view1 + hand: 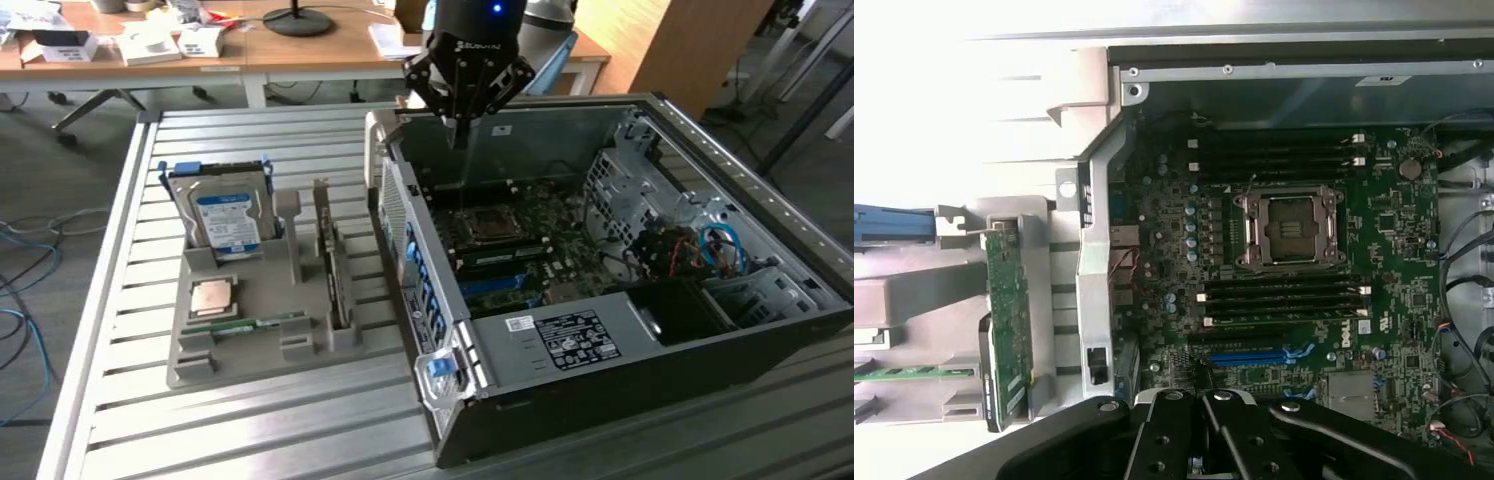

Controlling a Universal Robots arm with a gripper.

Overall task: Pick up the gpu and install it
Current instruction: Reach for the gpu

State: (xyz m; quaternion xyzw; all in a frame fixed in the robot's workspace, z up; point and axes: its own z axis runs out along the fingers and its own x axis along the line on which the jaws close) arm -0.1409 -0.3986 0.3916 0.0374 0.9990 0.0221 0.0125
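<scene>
The gpu [335, 268] is a thin dark card standing on edge in a slot of the grey holder tray [247, 362], to the exterior view's left of the open computer case [561, 345]. In the wrist view the gpu [1009, 318] shows a green face beside the case wall. My gripper [458, 138] hangs shut above the back part of the case, over the motherboard [1294, 300], with nothing in it. Its black fingers [1184, 430] meet at their tips, and my gripper [1201, 398] hovers near a blue slot [1254, 355]. The gripper is well apart from the gpu.
In the tray also sit a hard drive [227, 215] with a blue-white label, a square processor [214, 297] and a green memory stick [254, 323]. The motherboard holds an open processor socket [1291, 228]. The case walls rise around the board. A slatted metal table [240, 430] carries everything.
</scene>
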